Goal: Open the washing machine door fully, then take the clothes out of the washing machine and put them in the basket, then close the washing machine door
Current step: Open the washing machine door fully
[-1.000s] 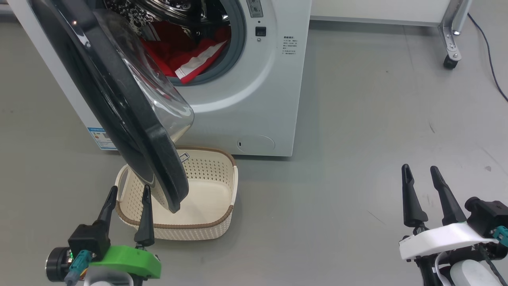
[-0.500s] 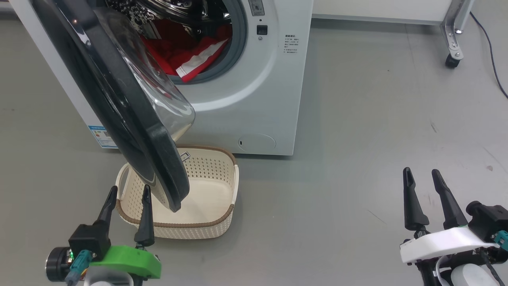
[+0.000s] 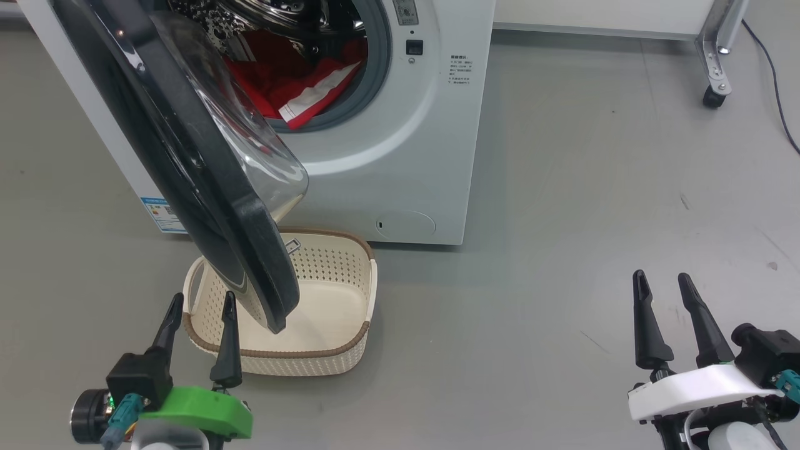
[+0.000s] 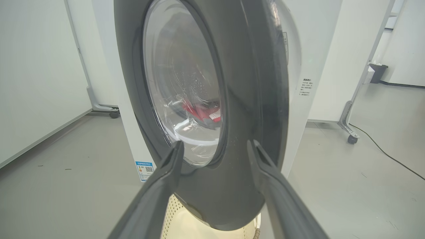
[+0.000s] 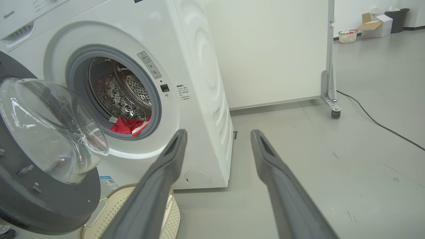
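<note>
While the washing machine door stands only part swung, its black rim hanging over the basket, I'd say the opening step isn't finished. The left gripper waits just below that rim, fingers apart and empty. The right gripper sits well off to the side, fingers apart too, holding nothing. Next, I reckon, the left one must catch the rim and push it wider, clear of the basket. The clothes lie red in the drum of the washing machine. The floor is smooth and grey, with a white panel on castors and a black cable trailing behind.
</note>
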You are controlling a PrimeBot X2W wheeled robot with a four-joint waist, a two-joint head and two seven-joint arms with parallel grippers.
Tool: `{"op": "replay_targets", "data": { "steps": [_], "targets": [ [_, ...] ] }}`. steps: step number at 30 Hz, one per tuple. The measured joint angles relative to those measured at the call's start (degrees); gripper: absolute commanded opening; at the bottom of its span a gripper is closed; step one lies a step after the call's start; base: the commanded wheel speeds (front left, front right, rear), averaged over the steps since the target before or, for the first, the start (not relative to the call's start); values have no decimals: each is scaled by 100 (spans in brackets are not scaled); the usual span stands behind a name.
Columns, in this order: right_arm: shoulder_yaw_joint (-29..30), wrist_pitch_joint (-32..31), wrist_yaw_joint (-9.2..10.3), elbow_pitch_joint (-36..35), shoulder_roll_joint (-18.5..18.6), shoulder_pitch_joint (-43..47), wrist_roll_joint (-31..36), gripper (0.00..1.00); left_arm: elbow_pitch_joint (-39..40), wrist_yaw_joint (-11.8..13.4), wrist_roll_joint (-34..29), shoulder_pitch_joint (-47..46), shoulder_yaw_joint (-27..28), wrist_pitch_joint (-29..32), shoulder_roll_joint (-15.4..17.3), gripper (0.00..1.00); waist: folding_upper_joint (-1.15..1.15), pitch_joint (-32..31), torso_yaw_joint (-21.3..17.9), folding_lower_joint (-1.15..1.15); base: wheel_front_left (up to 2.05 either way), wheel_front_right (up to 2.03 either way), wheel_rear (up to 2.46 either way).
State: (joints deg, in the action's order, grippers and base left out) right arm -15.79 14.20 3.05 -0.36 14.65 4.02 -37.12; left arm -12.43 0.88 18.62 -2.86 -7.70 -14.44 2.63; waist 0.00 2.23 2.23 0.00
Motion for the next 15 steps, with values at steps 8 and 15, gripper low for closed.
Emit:
{"op": "replay_targets", "data": {
  "steps": [8,15],
  "targets": [
    [43,0,-47,1,-35,7,94,100,-3,-25,0,0,8,0,-7,100,0,17,-1,0,0,0,0],
    [82,0,-63,12,-36,8,153,100,-3,-70,0,0,5,0,-9,0,0,29,11,0,0,0,0]
  ]
}}
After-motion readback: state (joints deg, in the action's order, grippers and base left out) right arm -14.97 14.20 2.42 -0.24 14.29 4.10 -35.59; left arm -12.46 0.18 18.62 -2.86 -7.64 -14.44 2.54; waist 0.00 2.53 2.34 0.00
